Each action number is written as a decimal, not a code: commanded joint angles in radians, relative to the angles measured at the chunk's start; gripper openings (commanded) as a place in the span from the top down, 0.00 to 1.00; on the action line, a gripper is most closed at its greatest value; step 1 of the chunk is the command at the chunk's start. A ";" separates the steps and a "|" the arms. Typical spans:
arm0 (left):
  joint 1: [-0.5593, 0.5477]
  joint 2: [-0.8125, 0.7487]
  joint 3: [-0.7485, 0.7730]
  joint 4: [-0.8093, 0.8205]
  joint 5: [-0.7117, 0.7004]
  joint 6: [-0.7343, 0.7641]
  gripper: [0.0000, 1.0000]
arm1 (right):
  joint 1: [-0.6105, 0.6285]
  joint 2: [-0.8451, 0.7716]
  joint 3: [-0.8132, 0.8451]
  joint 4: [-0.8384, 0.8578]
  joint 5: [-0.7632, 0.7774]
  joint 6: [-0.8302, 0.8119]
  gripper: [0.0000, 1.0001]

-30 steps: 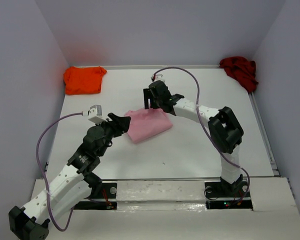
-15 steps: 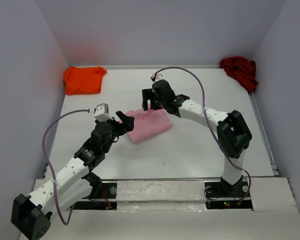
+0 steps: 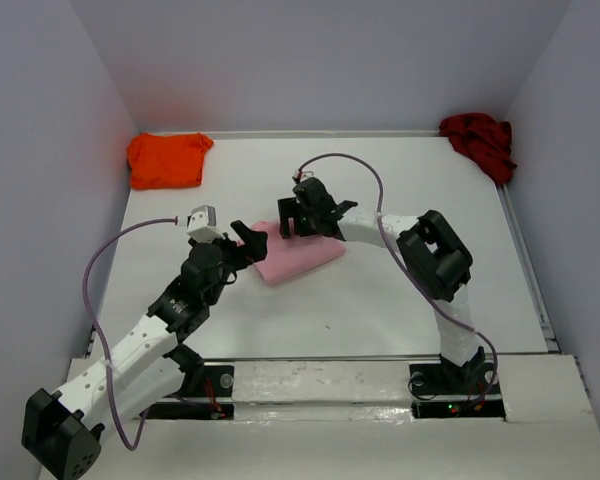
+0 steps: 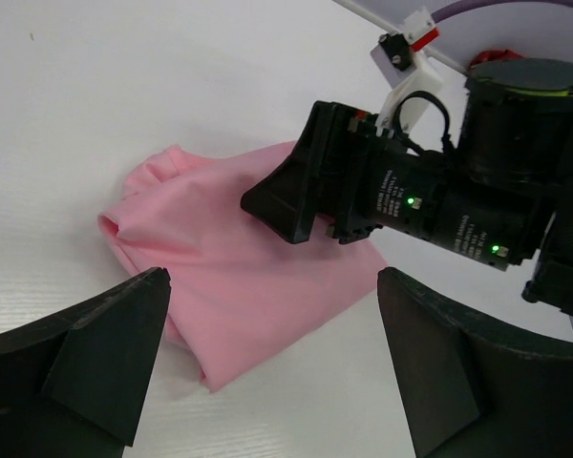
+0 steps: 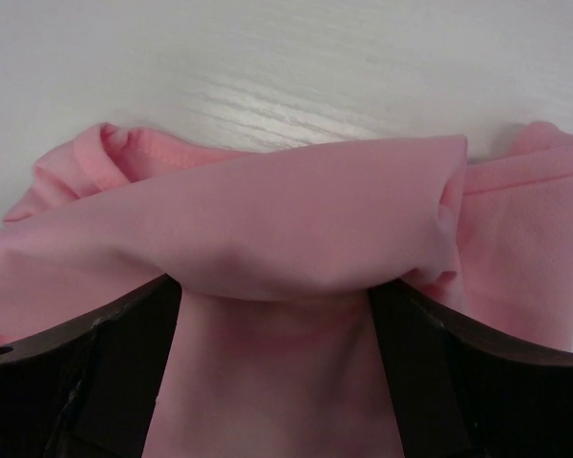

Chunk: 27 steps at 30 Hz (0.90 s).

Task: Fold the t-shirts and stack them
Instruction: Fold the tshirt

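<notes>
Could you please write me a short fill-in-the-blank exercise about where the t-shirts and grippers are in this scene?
1. The t-shirt beneath the right gripper is light ___.
2. The orange t-shirt lies at the far ___ corner of the table.
3. The dark red t-shirt lies at the far ___ corner.
4. The left gripper has its jaws standing ___.
Missing words: pink; left; right; open.

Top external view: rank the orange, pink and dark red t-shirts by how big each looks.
1. Orange t-shirt, the largest patch, though barely.
2. Pink t-shirt, nearly alike and partly covered, so these two could swap.
3. Dark red t-shirt, bunched in the far right corner, smallest.
</notes>
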 commanded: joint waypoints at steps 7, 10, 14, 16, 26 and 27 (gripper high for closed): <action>0.004 0.151 -0.028 0.191 0.031 -0.043 0.02 | -0.010 0.056 -0.025 0.116 -0.015 0.033 0.15; 0.013 0.302 -0.029 0.312 0.071 -0.067 0.02 | -0.010 0.033 -0.060 0.127 -0.013 0.042 0.15; 0.047 0.522 0.015 0.391 0.119 -0.083 0.03 | -0.010 -0.012 -0.100 0.136 -0.012 0.055 0.15; 0.064 0.624 0.044 0.416 0.134 -0.081 0.05 | -0.010 -0.027 -0.123 0.136 -0.007 0.056 0.15; 0.176 0.852 0.112 0.514 0.208 -0.037 0.08 | -0.010 -0.104 -0.226 0.171 -0.009 0.058 0.15; 0.182 0.891 0.129 0.511 0.212 -0.032 0.08 | -0.010 -0.107 -0.232 0.174 -0.005 0.062 0.15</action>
